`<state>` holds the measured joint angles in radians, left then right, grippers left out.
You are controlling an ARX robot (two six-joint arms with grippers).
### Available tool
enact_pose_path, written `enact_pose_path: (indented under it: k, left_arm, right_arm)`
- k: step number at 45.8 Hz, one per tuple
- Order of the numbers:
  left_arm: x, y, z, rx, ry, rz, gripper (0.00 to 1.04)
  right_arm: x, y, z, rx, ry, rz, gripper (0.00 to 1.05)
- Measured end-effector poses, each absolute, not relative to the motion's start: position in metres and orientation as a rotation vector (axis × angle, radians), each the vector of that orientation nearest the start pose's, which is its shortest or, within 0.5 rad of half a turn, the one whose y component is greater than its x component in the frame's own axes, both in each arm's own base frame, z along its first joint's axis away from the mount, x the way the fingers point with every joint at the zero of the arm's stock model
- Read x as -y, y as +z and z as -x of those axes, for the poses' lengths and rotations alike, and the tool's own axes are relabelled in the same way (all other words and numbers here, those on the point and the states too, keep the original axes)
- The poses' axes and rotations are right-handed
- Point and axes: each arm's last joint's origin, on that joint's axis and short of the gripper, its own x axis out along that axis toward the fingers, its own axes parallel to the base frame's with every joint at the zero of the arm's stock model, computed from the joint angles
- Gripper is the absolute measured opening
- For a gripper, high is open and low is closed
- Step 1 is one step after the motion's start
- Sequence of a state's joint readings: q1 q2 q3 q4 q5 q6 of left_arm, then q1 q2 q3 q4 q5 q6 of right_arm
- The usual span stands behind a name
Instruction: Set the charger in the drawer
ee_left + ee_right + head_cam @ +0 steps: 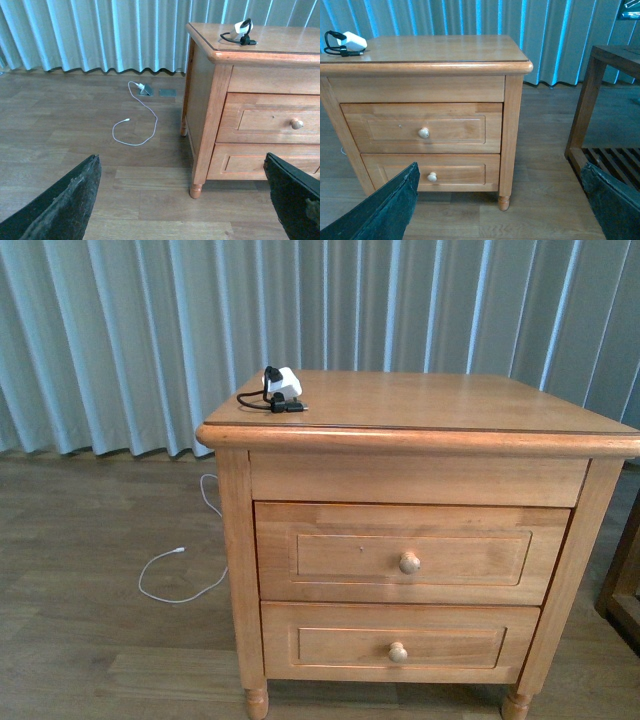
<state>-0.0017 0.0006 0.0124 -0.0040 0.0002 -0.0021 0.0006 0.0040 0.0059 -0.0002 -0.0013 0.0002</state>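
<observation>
The charger [283, 383], a white plug block with a coiled black cable, lies on the nightstand's top near its front left corner. It also shows in the wrist views [243, 26] [353, 40]. The drawer [330, 555], the taller upper one with a round knob, is closed [265, 120] [385, 129]. My left gripper [180, 165] hangs open over the floor, to the left of the nightstand and well short of it. My right gripper [499, 167] is open too, in front of the nightstand's right leg, holding nothing. Neither arm shows in the front view.
A shorter closed drawer [330, 645] sits below the taller one. A thin white cable [170, 575] loops on the wooden floor left of the nightstand. A dark wooden rack [600, 100] stands to the right. Curtains hang behind.
</observation>
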Motion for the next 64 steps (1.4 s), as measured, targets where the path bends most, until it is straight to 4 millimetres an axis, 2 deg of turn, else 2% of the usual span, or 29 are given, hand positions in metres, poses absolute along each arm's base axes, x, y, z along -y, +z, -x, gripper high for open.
enact_pose_path:
  k: [40,45,48,53,57,59,64]
  left_arm:
    - [0.000,0.167,-0.097,0.008,-0.002,0.002,0.99]
    - [0.000,0.167,-0.097,0.008,-0.003,0.002,0.99]
    - [0.000,0.167,-0.097,0.008,-0.001,0.002,0.99]
    - [0.000,0.167,-0.097,0.008,-0.002,0.002,0.99]
    - [0.000,0.167,-0.097,0.008,-0.002,0.002,0.99]
    - [0.000,0.167,-0.097,0.008,-0.002,0.002,0.99]
    - [0.000,0.167,-0.097,0.008,-0.002,0.002,0.99]
  right_arm:
    - [0.000,0.165,-0.098,-0.001,0.007,-0.001,0.96]
    - [-0.002,0.163,-0.101,-0.227,0.220,-0.041,0.96]
    - [-0.003,0.162,-0.106,-0.284,0.256,-0.056,0.96]
    - [-0.008,0.173,-0.128,-0.320,0.271,-0.043,0.96]
    - [-0.014,0.177,-0.148,-0.323,0.287,-0.025,0.96]
    - [-0.019,0.178,-0.168,-0.326,0.295,-0.008,0.96]
    - [-0.026,0.173,-0.197,-0.355,0.288,0.010,0.96]
